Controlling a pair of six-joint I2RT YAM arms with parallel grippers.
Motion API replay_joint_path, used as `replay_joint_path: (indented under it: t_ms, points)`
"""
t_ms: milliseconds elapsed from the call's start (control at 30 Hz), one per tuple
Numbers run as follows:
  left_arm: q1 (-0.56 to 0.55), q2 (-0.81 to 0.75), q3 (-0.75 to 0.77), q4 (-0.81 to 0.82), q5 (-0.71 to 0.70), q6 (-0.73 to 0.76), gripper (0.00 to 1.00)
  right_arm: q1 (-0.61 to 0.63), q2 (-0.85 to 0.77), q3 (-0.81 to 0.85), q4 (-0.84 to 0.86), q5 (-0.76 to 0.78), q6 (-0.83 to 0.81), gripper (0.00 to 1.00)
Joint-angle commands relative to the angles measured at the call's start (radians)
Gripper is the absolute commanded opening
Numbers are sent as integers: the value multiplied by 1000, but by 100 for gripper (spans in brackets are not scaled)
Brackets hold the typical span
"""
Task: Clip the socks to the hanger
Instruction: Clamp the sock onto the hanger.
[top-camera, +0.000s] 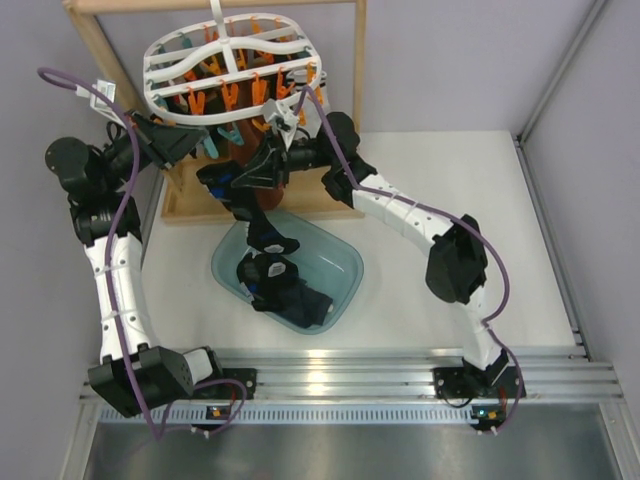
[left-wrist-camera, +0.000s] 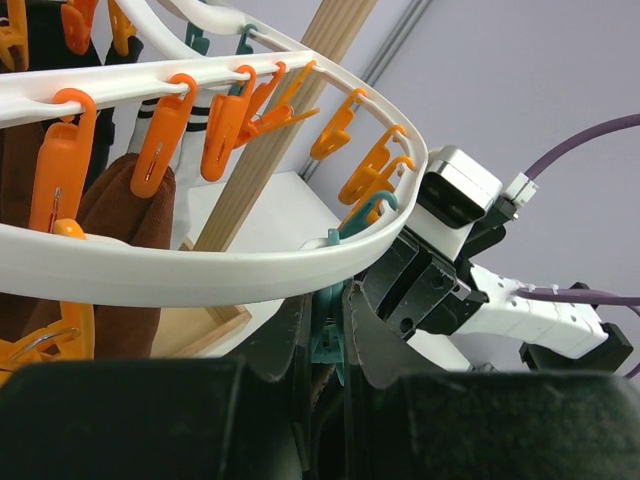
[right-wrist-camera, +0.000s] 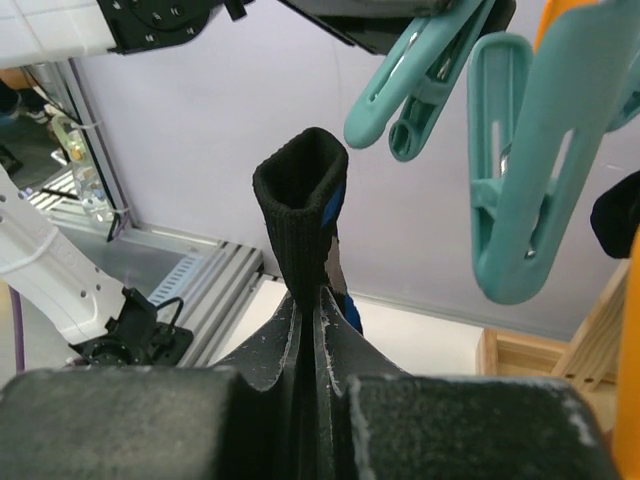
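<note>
Right fingers (right-wrist-camera: 297, 320) pinching black knit sock (right-wrist-camera: 300, 205), cuff gaping above, rest hiding below; open room leftward. Left fingers (left-wrist-camera: 298, 338) squeezing teal plastic clip (left-wrist-camera: 326, 342), mostly hiding; white lattice hanger (left-wrist-camera: 200, 275) crossing above.

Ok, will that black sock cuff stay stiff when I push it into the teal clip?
Doubtful. The sock cuff stands upright just above the right gripper, but it's soft knit, so it likely buckles if pushed. Likely light too: it holds its shape unsupported.

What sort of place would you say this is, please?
Probably a robotics lab bench staged for laundry: two arms bolted to an aluminium rail at a white table, plain grey walls, and a clip hanger on a wooden rack.
</note>
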Motion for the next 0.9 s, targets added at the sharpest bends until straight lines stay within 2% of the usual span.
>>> replay_joint_path:
  t_ms: [0,867]
  points:
    - [-4,-6,-13,89,91,-40,0,-19,22,77,78,-14,76,0]
    - [-6,-9,-52,204,133,-129,0,-44,86,118,157,12,171,0]
